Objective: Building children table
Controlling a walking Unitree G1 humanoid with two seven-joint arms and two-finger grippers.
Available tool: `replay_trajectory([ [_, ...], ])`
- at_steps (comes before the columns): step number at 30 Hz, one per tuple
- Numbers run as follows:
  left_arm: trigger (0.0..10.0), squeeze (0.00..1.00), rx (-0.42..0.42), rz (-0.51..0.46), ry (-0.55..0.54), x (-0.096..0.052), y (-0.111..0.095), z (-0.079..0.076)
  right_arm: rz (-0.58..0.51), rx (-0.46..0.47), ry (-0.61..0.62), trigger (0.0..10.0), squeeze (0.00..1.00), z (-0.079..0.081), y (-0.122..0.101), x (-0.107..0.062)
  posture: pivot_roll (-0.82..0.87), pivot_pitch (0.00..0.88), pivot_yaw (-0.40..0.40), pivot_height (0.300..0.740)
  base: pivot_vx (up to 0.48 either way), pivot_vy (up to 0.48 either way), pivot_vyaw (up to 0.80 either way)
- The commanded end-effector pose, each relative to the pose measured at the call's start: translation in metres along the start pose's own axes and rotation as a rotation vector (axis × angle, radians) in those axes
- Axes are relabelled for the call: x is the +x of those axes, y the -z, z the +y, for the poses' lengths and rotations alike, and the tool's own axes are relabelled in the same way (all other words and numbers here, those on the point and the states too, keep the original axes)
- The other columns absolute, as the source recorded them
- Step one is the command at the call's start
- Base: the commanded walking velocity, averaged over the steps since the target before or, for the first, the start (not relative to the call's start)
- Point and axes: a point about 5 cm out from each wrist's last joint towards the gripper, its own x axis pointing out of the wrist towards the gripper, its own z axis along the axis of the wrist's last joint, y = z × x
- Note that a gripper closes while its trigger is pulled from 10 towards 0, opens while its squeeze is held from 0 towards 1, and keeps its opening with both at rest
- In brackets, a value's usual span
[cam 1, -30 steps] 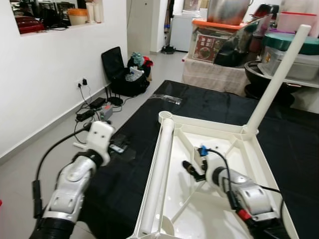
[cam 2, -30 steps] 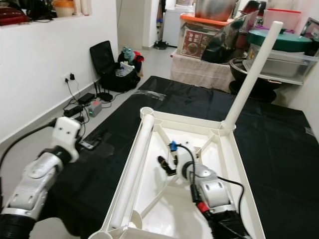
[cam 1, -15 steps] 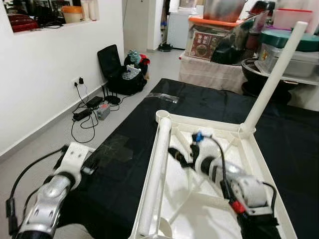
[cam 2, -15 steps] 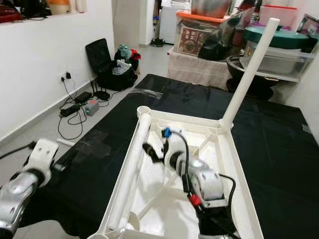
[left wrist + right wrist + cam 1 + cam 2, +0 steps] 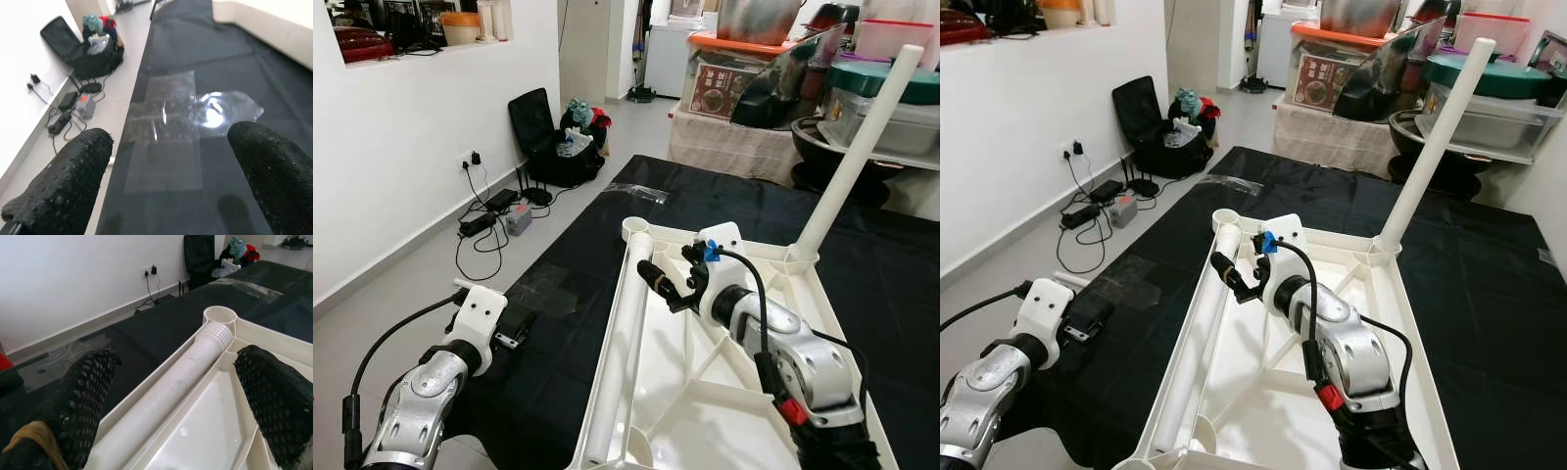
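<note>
Right wrist view: right gripper (image 5: 176,382) fingers (image 5: 80,404) spread wide, holding nothing, hovering over the loose white table leg (image 5: 181,382), which lies between and below them inside the upturned tabletop (image 5: 724,411). Beyond the fingers, leg's ribbed end meets a corner socket (image 5: 220,315). Left gripper (image 5: 166,166) fingers wide apart, empty, over clear plastic wrap (image 5: 195,110) on black mat (image 5: 205,44). Farther off, another leg (image 5: 854,147) stands upright.

table tray (image 5: 803,294): near end cut off | upright leg (image 5: 857,147): top in view
</note>
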Motion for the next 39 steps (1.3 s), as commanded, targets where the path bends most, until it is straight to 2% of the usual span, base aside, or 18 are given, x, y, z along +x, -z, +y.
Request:
replay_trajectory([
  [1, 10.0, 0.0, -0.007, -0.056, 0.014, 0.004, -0.011, -0.002, -0.046, -0.012, 0.034, 10.0, 0.82, -0.004, -0.005, -0.005, 0.08, 0.0, -0.105, 0.74, 0.0, 0.0, 0.0],
  [6, 10.0, 0.0, 0.003, -0.098, 0.015, 0.007, -0.018, -0.002, -0.069, -0.02, 0.015, 10.0, 0.82, -0.003, -0.006, -0.012, 0.07, 0.0, -0.097, 0.74, 0.0, 0.0, 0.0],
  [8, 10.0, 0.0, 0.006, -0.118, 0.008, 0.009, -0.022, 0.0, -0.056, -0.033, -0.024, 10.0, 0.8, 0.0, -0.002, -0.017, 0.07, 0.0, -0.094, 0.74, 0.0, 0.0, 0.0],
  [9, 10.0, 0.0, -0.006, -0.169, 0.001, 0.013, -0.033, 0.003, 0.002, -0.064, -0.13, 10.0, 0.81, 0.011, 0.012, -0.03, 0.06, 0.0, -0.088, 0.74, 0.0, 0.0, 0.0],
  [11, 10.0, 0.0, -0.011, -0.185, 0.0, 0.014, -0.036, 0.004, 0.016, -0.071, -0.156, 10.0, 0.81, 0.013, 0.016, -0.035, 0.06, 0.0, -0.088, 0.74, 0.0, 0.0, 0.0],
  [15, 10.0, 0.0, -0.034, -0.225, 0.005, 0.016, -0.044, 0.004, -0.029, -0.055, -0.067, 10.0, 0.8, 0.003, 0.013, -0.038, 0.05, 0.0, -0.081, 0.74, 0.0, 0.0, 0.0],
  [16, 10.0, 0.0, -0.04, -0.239, 0.009, 0.017, -0.047, 0.003, -0.066, -0.047, 0.043, 10.0, 0.58, -0.009, 0.007, -0.035, 0.05, 0.0, -0.082, 0.74, 0.0, 0.0, 0.0],
  [17, 10.0, 0.0, -0.04, -0.239, 0.009, 0.017, -0.047, 0.003, -0.066, -0.047, 0.043, 10.0, 0.58, -0.009, 0.007, -0.035, 0.05, 0.0, -0.082, 0.74, 0.0, 0.0, 0.0],
  [18, 10.0, 0.0, -0.045, -0.248, 0.009, 0.018, -0.049, 0.002, -0.093, -0.028, 0.143, 10.0, 0.22, -0.02, 0.003, -0.032, 0.06, 0.0, -0.086, 0.74, 0.0, 0.0, 0.0],
  [20, 10.0, 0.0, -0.047, -0.253, 0.009, 0.018, -0.05, 0.001, -0.103, -0.019, 0.237, 10.0, 0.23, -0.03, 0.001, -0.028, 0.06, 0.0, -0.091, 0.74, 0.0, 0.0, 0.0],
  [25, 10.0, 0.0, -0.027, -0.242, 0.001, 0.018, -0.047, 0.002, -0.083, -0.003, 0.312, 10.0, 0.24, -0.041, 0.005, -0.032, 0.06, 0.0, -0.093, 0.74, 0.0, 0.0, 0.0],
  [28, 10.0, 0.0, -0.024, -0.238, -0.005, 0.018, -0.046, 0.003, -0.091, 0.004, 0.278, 10.0, 0.24, -0.041, 0.002, -0.036, 0.06, 0.0, -0.093, 0.74, 0.0, 0.0, 0.0],
  [29, 10.0, 0.0, -0.024, -0.237, -0.008, 0.018, -0.046, 0.004, -0.092, 0.009, 0.194, 10.0, 0.24, -0.034, 0.002, -0.041, 0.05, 0.0, -0.088, 0.74, 0.0, 0.0, 0.0],
  [31, 10.0, 0.0, -0.024, -0.236, -0.009, 0.018, -0.046, 0.004, -0.092, 0.011, 0.133, 10.0, 0.24, -0.029, 0.002, -0.044, 0.05, 0.0, -0.088, 0.74, 0.0, 0.0, 0.0],
  [32, 10.0, 0.0, -0.025, -0.236, -0.01, 0.019, -0.045, 0.005, -0.076, -0.006, 0.007, 10.0, 0.25, -0.017, 0.004, -0.052, 0.03, 0.0, -0.081, 0.74, 0.0, 0.0, 0.0],
  [33, 10.0, 0.0, -0.025, -0.236, -0.01, 0.019, -0.045, 0.005, -0.076, -0.006, 0.007, 10.0, 0.25, -0.017, 0.004, -0.052, 0.03, 0.0, -0.081, 0.74, 0.0, 0.0, 0.0],
  [36, 10.0, 0.0, -0.029, -0.237, -0.008, 0.022, -0.046, 0.005, -0.06, 0.037, -0.256, 10.0, 0.28, -0.001, 0.005, -0.088, 0.02, 0.0, -0.07, 0.74, 0.0, 0.0, 0.0],
  [39, 10.0, 0.0, -0.031, -0.238, -0.005, 0.024, -0.047, 0.004, -0.062, 0.063, -0.299, 10.0, 0.31, -0.005, 0.002, -0.101, 0.01, 0.0, -0.067, 0.74, 0.0, 0.0, 0.0],
])
